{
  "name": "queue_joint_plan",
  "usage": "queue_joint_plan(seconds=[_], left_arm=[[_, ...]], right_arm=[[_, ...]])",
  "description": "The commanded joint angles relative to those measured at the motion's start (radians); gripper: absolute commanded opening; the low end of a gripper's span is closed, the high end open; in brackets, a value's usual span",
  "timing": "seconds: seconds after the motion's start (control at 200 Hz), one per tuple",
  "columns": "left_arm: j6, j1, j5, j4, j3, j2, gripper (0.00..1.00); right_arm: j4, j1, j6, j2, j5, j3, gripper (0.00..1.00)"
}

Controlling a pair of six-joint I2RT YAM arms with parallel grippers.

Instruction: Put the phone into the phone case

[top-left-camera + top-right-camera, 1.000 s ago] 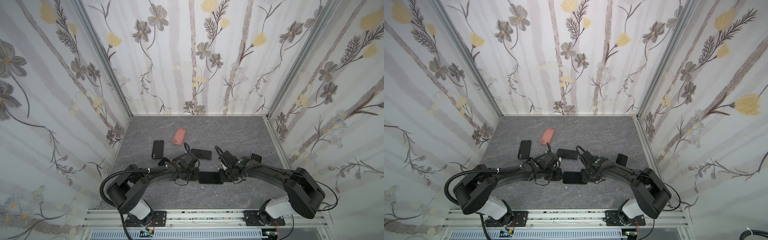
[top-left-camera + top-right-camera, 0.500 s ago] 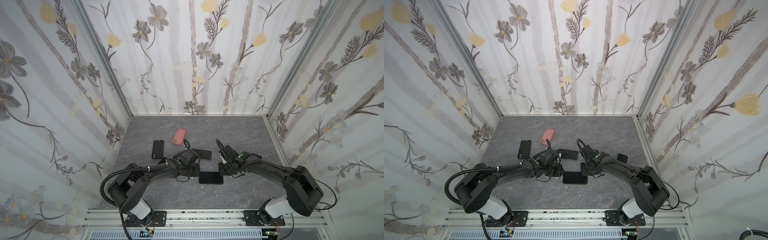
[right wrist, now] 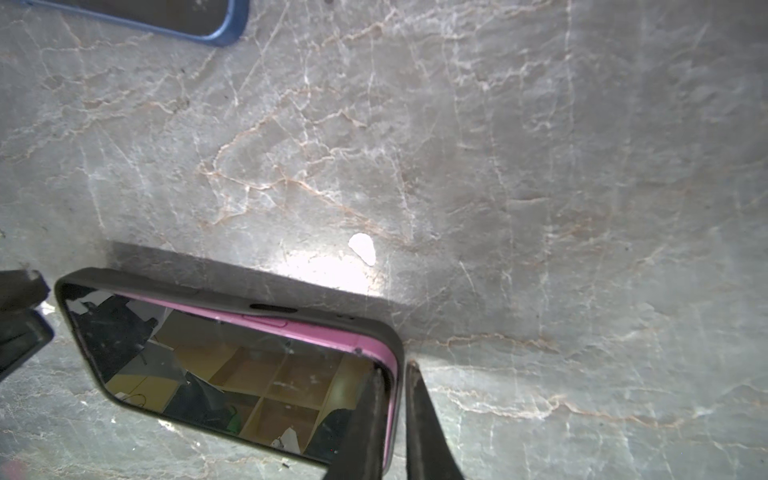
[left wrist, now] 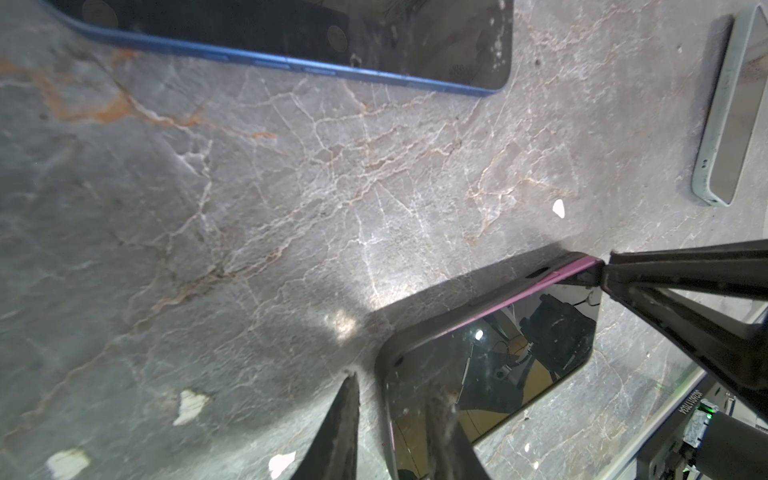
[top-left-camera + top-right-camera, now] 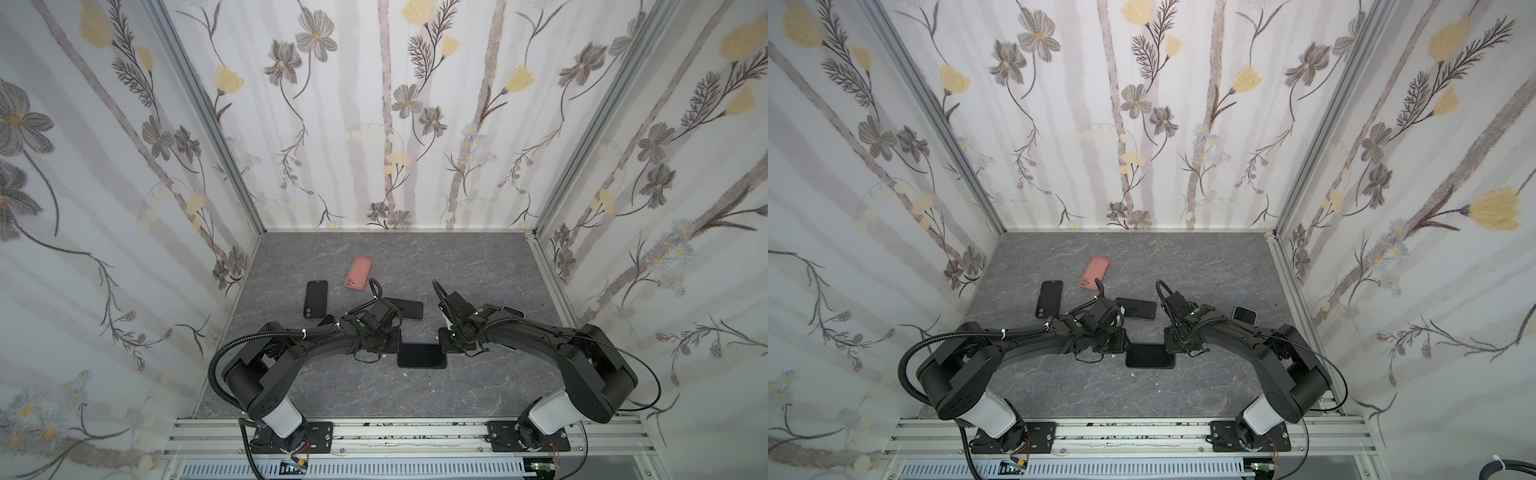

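Front centre of the desk [image 5: 457,266]: the phone [image 5: 422,356] lies screen up, its long sides parallel to the front edge. It sits in the dark grey phone case [image 3: 232,297]. A strip of its pink edge shows inside the case rim along the long side facing the back edge.

My right gripper [image 3: 394,370] is clamped on the case's right short end at the back corner, one finger on the glass side and the other outside the case wall.

My left gripper [image 4: 392,382] stands at the opposite short end with its fingers apart. One is over the screen; the other sits just outside the case, with a sliver of desk showing between that finger and the rim.

Just behind the left gripper lies a dark phone with a blue edge [image 5: 405,308]. Farther toward the back-left corner lie a black phone [image 5: 315,298] and a salmon-pink case [image 5: 358,272]. A pale-cased phone [image 5: 1244,314] lies beside my right arm, toward the right edge.
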Motion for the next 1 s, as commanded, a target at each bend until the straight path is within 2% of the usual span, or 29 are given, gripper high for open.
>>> queue_joint_plan(seconds=[0.0,0.175,0.674,0.869,0.994], left_arm=[[0.011,0.002,0.011,0.014,0.003,0.013,0.27],[0.008,0.002,0.022,0.024,-0.012,0.022,0.25],[0.009,0.002,0.025,0.029,-0.017,0.035,0.24],[0.012,0.003,0.011,0.024,-0.002,0.021,0.24],[0.034,0.006,-0.016,0.006,0.037,-0.008,0.24]], right_arm=[[0.006,-0.003,-0.008,0.014,0.01,-0.009,0.11],[0.005,-0.002,-0.008,0.038,-0.002,-0.033,0.04],[0.001,-0.002,-0.021,0.124,-0.007,-0.067,0.04],[-0.041,-0.001,-0.037,0.103,0.003,-0.017,0.05],[-0.067,0.005,-0.091,0.051,0.002,0.065,0.11]])
